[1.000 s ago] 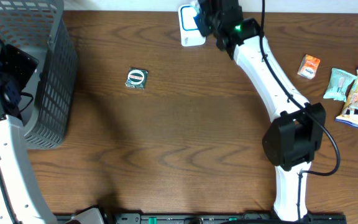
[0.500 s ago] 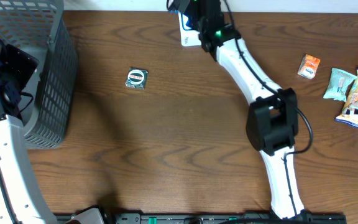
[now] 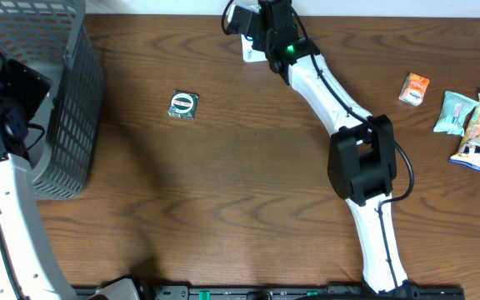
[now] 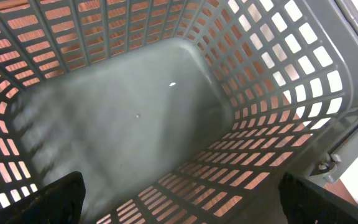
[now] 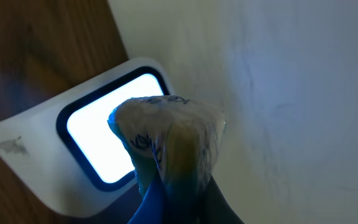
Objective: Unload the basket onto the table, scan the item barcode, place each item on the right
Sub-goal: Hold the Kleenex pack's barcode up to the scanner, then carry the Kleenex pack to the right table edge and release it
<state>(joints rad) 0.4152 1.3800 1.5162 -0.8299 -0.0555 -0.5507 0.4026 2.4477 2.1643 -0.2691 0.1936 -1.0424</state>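
The right hand, clamped tight on a crinkled white-and-teal packet, holds it just in front of the lit white scanner at the far edge of the counter. The left hand hangs wide open and empty above the grey basket. A small dark packet lies on the wood, well apart from both.
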